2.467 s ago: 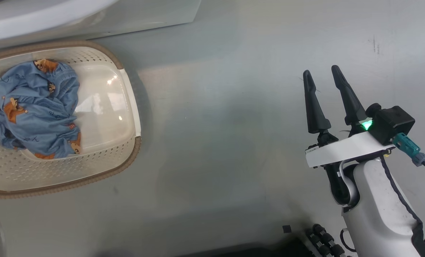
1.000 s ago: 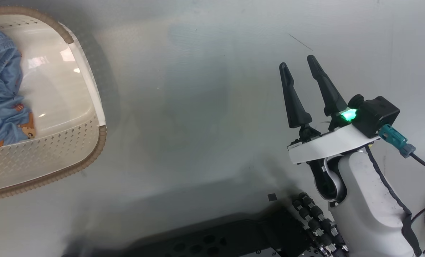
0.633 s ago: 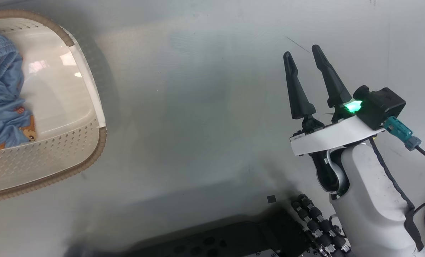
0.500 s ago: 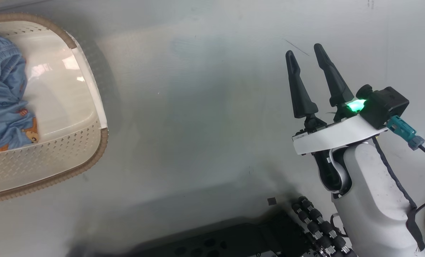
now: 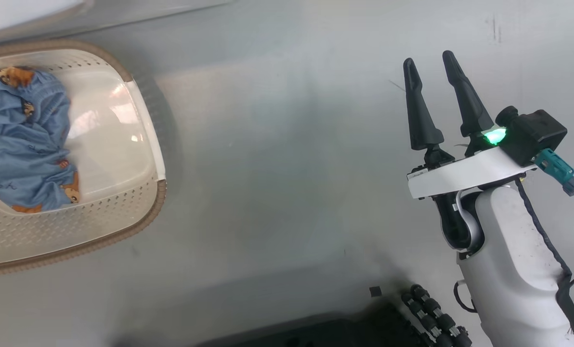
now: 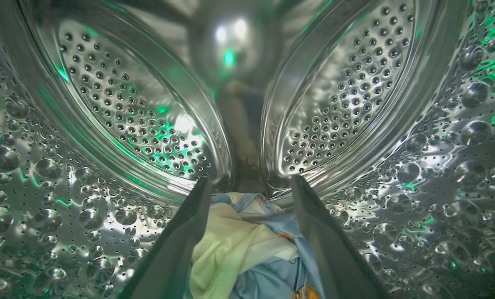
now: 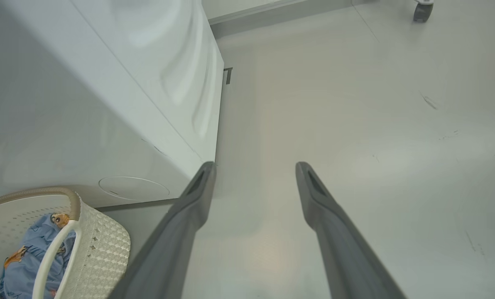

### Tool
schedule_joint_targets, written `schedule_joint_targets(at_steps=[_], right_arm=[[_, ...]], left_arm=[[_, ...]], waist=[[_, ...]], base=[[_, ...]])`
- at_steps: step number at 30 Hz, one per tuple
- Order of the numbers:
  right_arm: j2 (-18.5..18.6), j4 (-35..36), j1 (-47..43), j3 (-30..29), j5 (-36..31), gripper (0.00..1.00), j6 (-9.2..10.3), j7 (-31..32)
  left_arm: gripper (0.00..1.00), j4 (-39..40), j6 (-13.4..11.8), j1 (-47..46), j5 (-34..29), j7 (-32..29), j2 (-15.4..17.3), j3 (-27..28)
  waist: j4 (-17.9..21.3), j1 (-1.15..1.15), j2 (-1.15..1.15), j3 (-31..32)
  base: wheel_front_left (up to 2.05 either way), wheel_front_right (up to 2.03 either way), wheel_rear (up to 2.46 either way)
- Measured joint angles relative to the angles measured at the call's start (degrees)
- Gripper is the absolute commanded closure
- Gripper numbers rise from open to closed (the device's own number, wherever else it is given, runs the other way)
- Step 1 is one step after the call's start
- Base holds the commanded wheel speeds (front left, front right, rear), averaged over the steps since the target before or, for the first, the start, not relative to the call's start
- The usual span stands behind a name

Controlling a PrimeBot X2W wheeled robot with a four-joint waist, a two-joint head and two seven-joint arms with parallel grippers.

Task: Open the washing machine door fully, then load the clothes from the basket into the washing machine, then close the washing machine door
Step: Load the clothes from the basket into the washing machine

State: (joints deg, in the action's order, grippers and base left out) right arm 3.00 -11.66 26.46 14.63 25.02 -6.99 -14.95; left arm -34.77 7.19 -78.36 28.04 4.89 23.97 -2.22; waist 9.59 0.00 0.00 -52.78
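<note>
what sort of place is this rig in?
Probably a laundry area: a white washing machine on a bare grey floor, a basket of blue clothes beside it, and a perforated steel drum in the left wrist view.

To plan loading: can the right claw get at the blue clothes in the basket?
Probably yes: the right claw is open and empty, the blue clothes lie uncovered in the basket.

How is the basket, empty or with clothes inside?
Not empty. Blue printed clothes lie in the basket, on its left side in the head view; the bottom beside them is bare.
</note>
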Motion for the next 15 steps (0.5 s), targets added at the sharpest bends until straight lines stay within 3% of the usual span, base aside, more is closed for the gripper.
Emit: schedule_joint_targets(at_steps=[10,15], right_arm=[[0.03,-1.62,-0.26,-1.87,-1.24,0.00,0.00,0.00],[0.02,-2.63,-1.69,-2.66,-1.63,0.00,0.00,0.00]], left_arm=[[0.00,-1.63,0.00,10.21,1.89,8.13,-2.78,-0.93],[0.00,-1.89,0.00,16.21,1.48,9.05,-3.53,-3.04]], waist=[[-1.69,0.00,0.00,5.75],[-2.53,-0.01,0.00,9.17]], base=[[0.00,0.00,0.00],[0.00,0.00,0.00]])
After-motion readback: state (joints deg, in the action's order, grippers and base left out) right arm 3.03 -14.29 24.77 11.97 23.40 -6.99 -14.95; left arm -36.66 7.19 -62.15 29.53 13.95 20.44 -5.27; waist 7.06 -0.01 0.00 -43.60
